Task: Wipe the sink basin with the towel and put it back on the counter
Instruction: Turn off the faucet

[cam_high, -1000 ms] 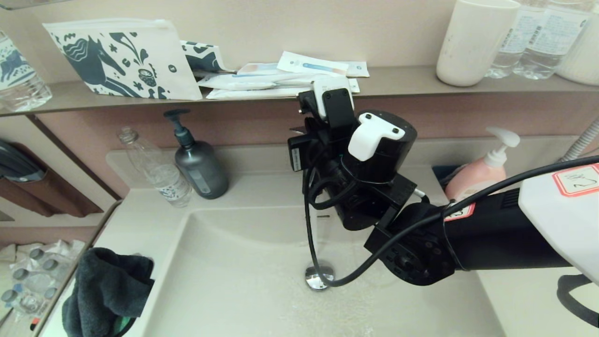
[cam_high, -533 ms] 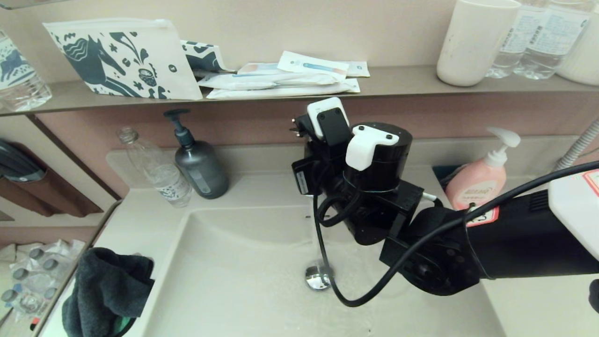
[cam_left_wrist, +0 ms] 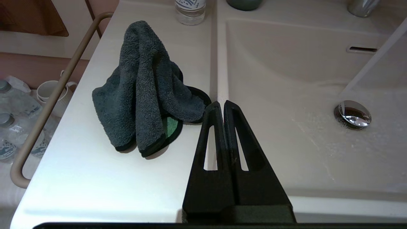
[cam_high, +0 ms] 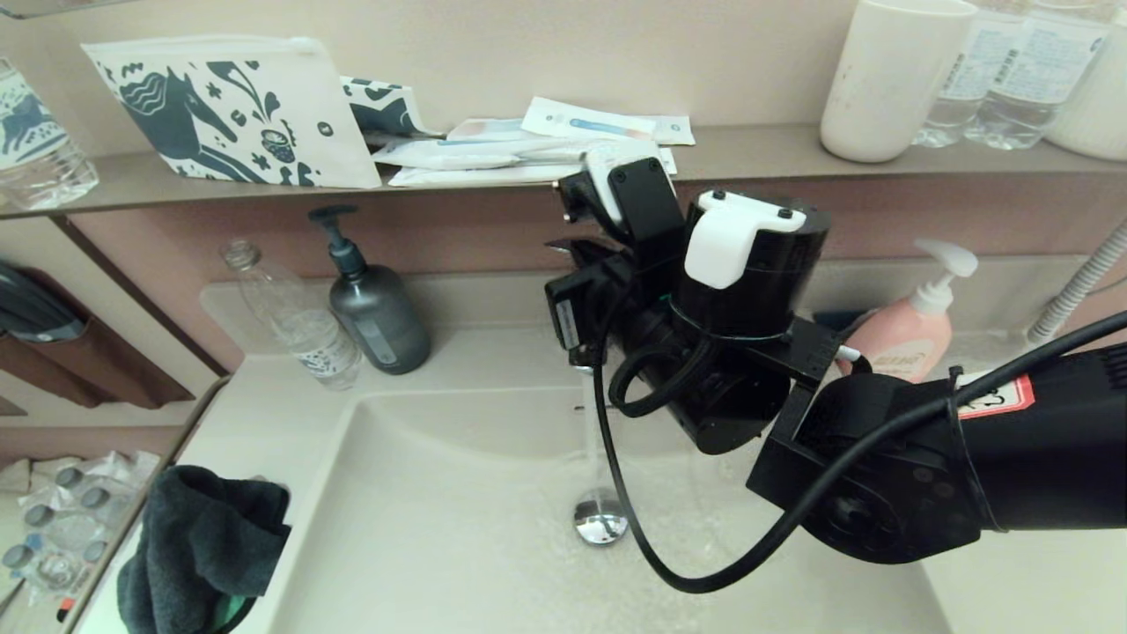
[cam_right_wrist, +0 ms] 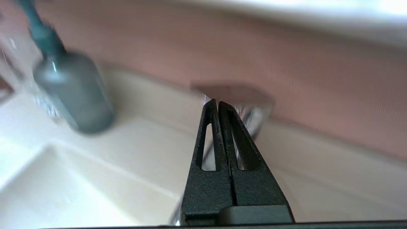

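Note:
The dark grey towel (cam_high: 202, 546) with green trim lies crumpled on the off-white counter (cam_high: 255, 414), left of the sink basin (cam_high: 440, 528). In the left wrist view my left gripper (cam_left_wrist: 221, 103) is shut and empty. Its tips hover over the counter's rim just beside the towel (cam_left_wrist: 143, 89), with the basin (cam_left_wrist: 279, 79) on its other side. My right arm (cam_high: 731, 352) reaches over the basin toward the back wall. The right gripper (cam_right_wrist: 217, 102) is shut, its tips at the blurred chrome tap (cam_right_wrist: 254, 116). A thin stream of water (cam_high: 588, 431) falls near the drain plug (cam_high: 600, 521).
A grey pump bottle (cam_high: 374, 308) and a clear plastic bottle (cam_high: 295, 321) stand at the back left of the counter, a pink soap dispenser (cam_high: 907, 326) at the back right. A wall shelf (cam_high: 748, 150) above holds a pouch, packets and a cup. A towel rail (cam_left_wrist: 54, 92) runs along the counter's left side.
My right wrist dipped toward the basin, then rose again and shifted a little to the right. The towel has not moved. The water keeps running.

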Motion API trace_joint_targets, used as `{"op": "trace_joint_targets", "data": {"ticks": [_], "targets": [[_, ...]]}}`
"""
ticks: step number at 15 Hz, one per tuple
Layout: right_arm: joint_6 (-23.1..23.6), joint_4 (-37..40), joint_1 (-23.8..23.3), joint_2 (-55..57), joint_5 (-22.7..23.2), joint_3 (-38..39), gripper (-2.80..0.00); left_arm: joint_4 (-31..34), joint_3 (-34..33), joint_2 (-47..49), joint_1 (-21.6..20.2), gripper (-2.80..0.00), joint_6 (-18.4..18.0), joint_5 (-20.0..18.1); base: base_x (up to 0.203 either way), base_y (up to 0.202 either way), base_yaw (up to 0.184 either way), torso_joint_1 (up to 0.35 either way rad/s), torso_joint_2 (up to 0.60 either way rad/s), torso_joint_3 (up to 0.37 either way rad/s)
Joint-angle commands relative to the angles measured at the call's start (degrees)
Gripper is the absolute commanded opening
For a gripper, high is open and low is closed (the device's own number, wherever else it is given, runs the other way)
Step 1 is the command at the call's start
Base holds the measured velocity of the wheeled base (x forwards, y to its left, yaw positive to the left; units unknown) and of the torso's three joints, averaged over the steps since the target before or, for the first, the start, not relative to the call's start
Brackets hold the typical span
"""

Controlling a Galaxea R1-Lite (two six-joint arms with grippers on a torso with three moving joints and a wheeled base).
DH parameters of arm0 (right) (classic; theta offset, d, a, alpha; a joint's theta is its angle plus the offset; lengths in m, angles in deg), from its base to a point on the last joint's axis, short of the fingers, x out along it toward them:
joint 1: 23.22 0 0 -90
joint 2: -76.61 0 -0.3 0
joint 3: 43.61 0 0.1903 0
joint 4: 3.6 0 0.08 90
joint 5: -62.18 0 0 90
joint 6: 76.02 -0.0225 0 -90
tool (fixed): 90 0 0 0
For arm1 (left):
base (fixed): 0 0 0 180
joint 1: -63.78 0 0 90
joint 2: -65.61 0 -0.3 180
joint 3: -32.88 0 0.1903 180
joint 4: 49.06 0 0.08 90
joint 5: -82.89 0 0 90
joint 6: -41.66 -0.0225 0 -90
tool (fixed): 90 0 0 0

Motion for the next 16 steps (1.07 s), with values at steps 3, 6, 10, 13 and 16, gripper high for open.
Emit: {"op": "trace_joint_targets", "data": {"ticks": [3,6,10,13,16], "targets": [[0.0,-0.22,-0.15,3.38,-0.16,-5.1,-2.8,-0.01,0.0,0.07,-0.02,-2.8,0.03,0.03,0.0,0.0,0.0,0.0,0.0,0.0],[0.01,-0.05,-0.49,7.15,-0.12,-10.27,-2.8,-0.01,0.0,0.07,-0.02,-2.8,0.03,0.03,0.0,0.0,0.0,0.0,0.0,0.0],[0.12,2.02,-1.44,8.46,-0.03,-12.63,-2.8,-0.01,0.0,0.07,-0.02,-2.8,0.03,0.03,0.0,0.0,0.0,0.0,0.0,0.0],[0.18,3.32,-1.82,8.26,-0.47,-12.16,-2.8,-0.01,0.0,0.07,-0.02,-2.8,0.03,0.03,0.0,0.0,0.0,0.0,0.0,0.0],[0.1,6.01,-1.7,7.34,-0.51,-10.33,-2.8,-0.01,0.0,0.07,-0.02,-2.8,0.03,0.03,0.0,0.0,0.0,0.0,0.0,0.0]]}}
